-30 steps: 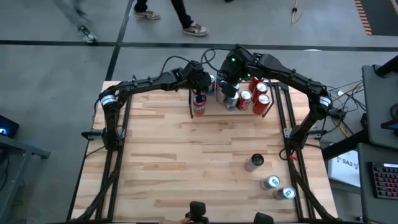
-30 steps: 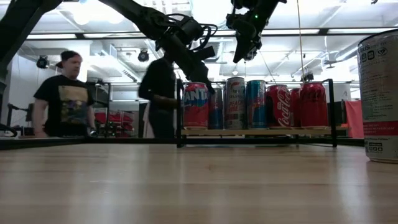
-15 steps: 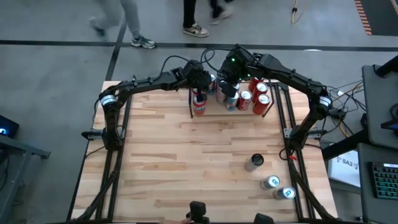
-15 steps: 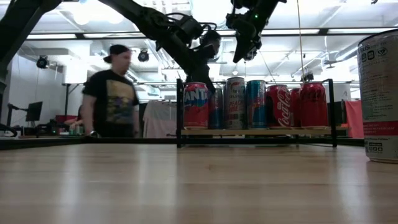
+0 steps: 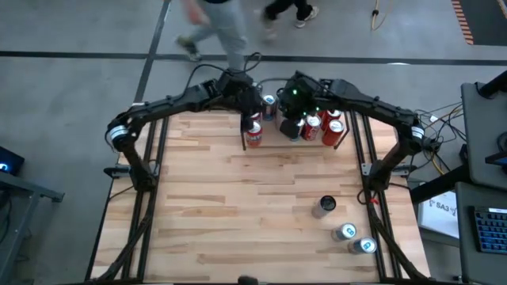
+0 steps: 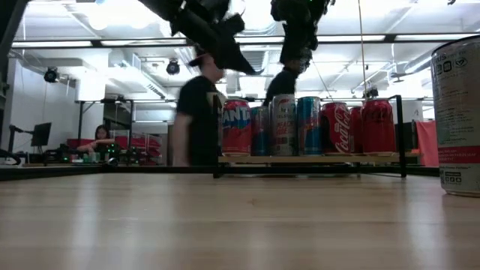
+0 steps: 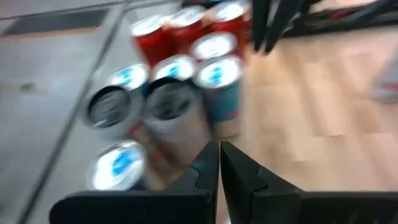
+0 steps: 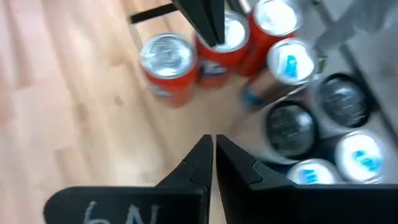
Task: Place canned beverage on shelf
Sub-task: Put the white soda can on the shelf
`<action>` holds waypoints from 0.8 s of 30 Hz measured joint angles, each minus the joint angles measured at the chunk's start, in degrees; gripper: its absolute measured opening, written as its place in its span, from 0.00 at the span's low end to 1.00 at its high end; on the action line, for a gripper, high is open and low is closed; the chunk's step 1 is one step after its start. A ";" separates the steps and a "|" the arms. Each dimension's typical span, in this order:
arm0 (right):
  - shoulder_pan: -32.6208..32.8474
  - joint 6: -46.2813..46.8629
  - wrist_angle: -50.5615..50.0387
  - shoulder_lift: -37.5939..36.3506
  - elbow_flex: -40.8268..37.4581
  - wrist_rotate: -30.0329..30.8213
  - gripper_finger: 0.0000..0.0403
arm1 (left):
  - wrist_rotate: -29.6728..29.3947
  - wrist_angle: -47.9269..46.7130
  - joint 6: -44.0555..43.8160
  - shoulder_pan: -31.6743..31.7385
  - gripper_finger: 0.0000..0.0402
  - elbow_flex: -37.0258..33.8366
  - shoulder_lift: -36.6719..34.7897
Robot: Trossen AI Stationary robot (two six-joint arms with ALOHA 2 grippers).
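The shelf, a small light-wood board with black rails, stands at the table's far middle. Several cans stand upright on it, among them an orange-red can at its left end and red cans at its right end. My left gripper hangs shut and empty above the shelf's left end; it also shows in the low view and its wrist view. My right gripper hangs shut and empty above the middle cans; it also shows in the low view and its wrist view.
Three loose cans stand on the table's near right: a dark one and two silver-blue ones; one of them looms at the right of the low view. People move beyond the far edge.
My left gripper has risen from just above the orange-red can and drawn a little toward the near edge. My right gripper has shifted slightly above the middle cans. The cans on the shelf have stayed put. A person has walked past behind the table.
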 joint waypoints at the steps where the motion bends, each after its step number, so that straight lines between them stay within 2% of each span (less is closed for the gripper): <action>1: 1.13 1.96 -0.42 -0.06 0.00 -0.02 0.02 | 2.32 -0.05 -0.27 -0.16 0.00 -0.82 -1.01; 4: 5.40 8.30 -2.29 -0.06 0.00 0.09 0.02 | 6.80 0.03 -1.18 -1.45 0.00 -4.29 -4.18; 8: 12.00 15.48 -3.76 0.39 0.00 0.00 0.02 | 6.46 2.32 -2.41 -4.44 0.00 -11.24 -9.89; 14: 21.28 27.48 -3.80 0.96 0.00 0.00 0.02 | 5.75 12.40 -7.11 -10.17 0.00 -24.30 -20.94; 19: 27.30 41.97 -6.47 0.96 0.00 -0.39 0.02 | -1.39 17.87 -9.65 -15.60 0.00 -31.96 -28.99; 24: 32.26 55.66 -15.67 0.96 0.00 -4.44 0.02 | -4.92 19.10 -6.98 -19.49 0.00 -32.94 -33.87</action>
